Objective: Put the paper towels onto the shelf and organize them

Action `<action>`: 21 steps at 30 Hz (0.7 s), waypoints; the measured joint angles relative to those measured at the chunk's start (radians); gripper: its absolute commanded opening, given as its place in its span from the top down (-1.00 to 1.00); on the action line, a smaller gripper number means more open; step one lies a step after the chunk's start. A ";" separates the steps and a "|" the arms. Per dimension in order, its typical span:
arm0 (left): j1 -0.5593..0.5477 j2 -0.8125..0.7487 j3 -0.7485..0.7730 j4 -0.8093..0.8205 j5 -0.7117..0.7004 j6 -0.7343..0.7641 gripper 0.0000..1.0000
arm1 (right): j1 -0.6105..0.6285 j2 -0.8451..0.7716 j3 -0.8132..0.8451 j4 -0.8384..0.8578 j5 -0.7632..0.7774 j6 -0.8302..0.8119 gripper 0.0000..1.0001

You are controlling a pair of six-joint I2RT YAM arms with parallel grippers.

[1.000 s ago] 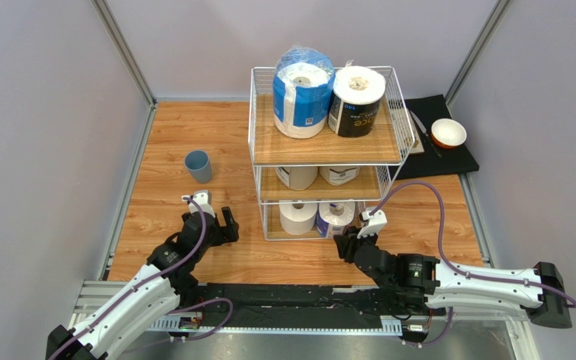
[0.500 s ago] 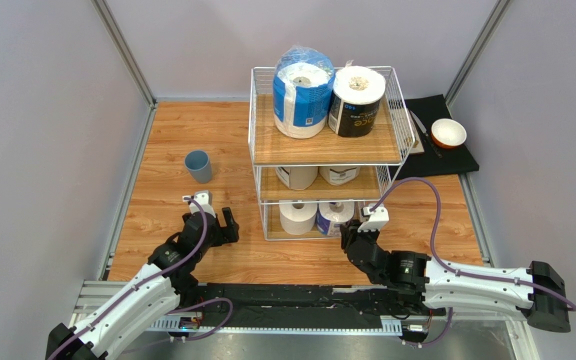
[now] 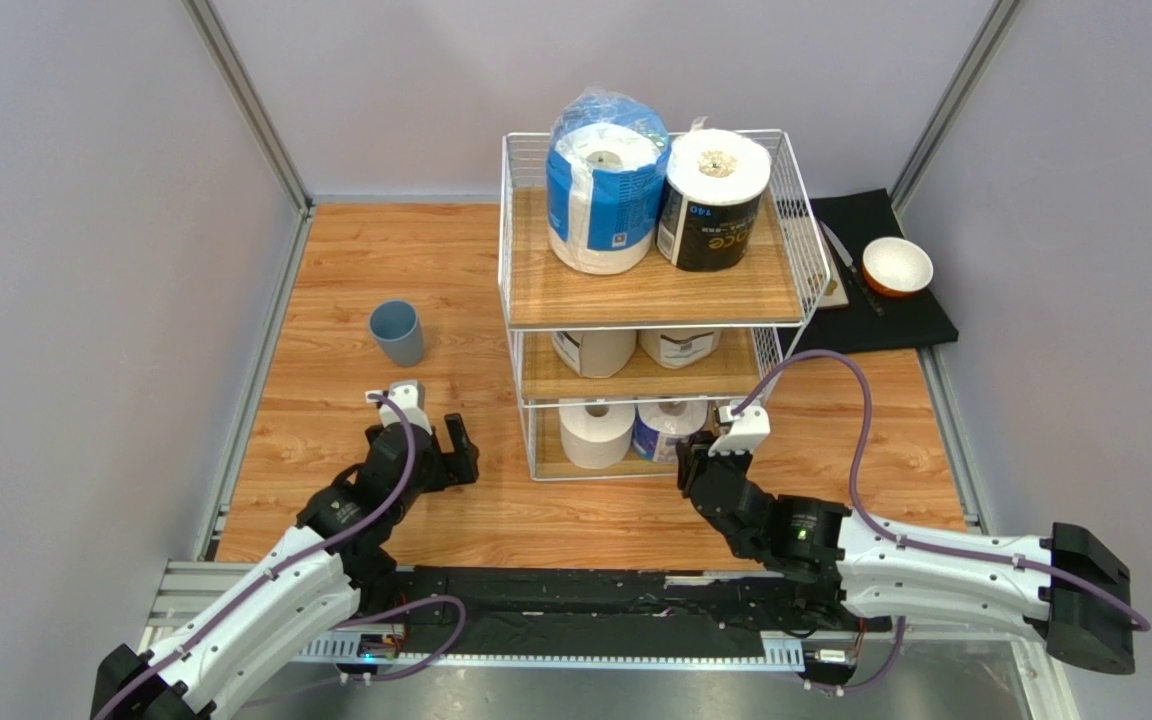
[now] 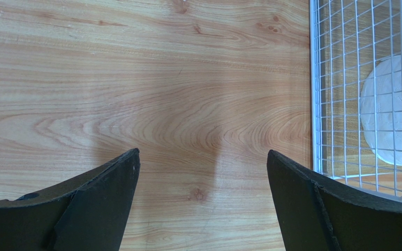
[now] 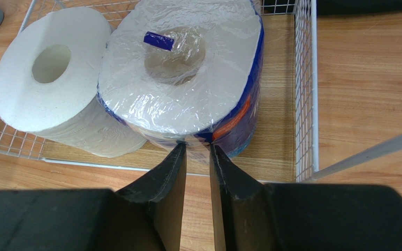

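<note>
Tidying looks the step in hand: all six paper towels sit on the shelf (image 3: 504, 225), two to a tier. The right end effector (image 5: 197, 149), jaws at a narrow slit, has its tips against the near edge of the blue-label roll (image 5: 182, 78) on the bottom tier, at 3 o'clock of the plain white roll (image 5: 51, 78). Whether they pinch the wrap I cannot tell. The next move probably calls for opening the jaws, minding the front wire. The left end effector (image 4: 203, 157) hangs spread wide over bare counter (image 3: 387, 255) at the shelf's 8 o'clock. A blue cup (image 3: 397, 332) at 9 o'clock and a bowl (image 3: 895, 266) at 2 o'clock stand well apart from the work.
</note>
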 measured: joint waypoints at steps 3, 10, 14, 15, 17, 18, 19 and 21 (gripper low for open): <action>0.000 -0.002 0.000 0.000 0.000 0.000 -0.98 | -0.001 -0.014 0.000 -0.009 -0.016 0.000 0.37; 0.000 -0.017 0.000 -0.001 0.002 0.000 -0.98 | -0.001 -0.185 0.000 -0.117 -0.098 0.029 -0.44; 0.000 -0.022 0.000 -0.002 0.003 0.000 -0.98 | -0.001 -0.314 0.007 -0.204 -0.166 0.020 -0.68; 0.000 -0.024 0.000 -0.002 0.003 0.000 -0.98 | 0.000 -0.340 0.014 -0.231 -0.195 0.014 -0.73; 0.000 -0.028 0.000 -0.002 0.003 0.000 -0.98 | 0.003 -0.372 0.031 -0.273 -0.249 -0.004 -0.85; 0.000 -0.031 0.000 -0.003 0.003 0.000 -0.98 | 0.007 -0.387 0.045 -0.297 -0.295 -0.019 -0.89; 0.000 -0.034 0.000 -0.003 0.003 0.000 -0.98 | 0.010 -0.396 0.054 -0.311 -0.327 -0.029 -0.95; 0.000 -0.042 0.000 -0.005 0.003 0.000 -0.98 | 0.015 -0.409 0.085 -0.352 -0.400 -0.053 -0.98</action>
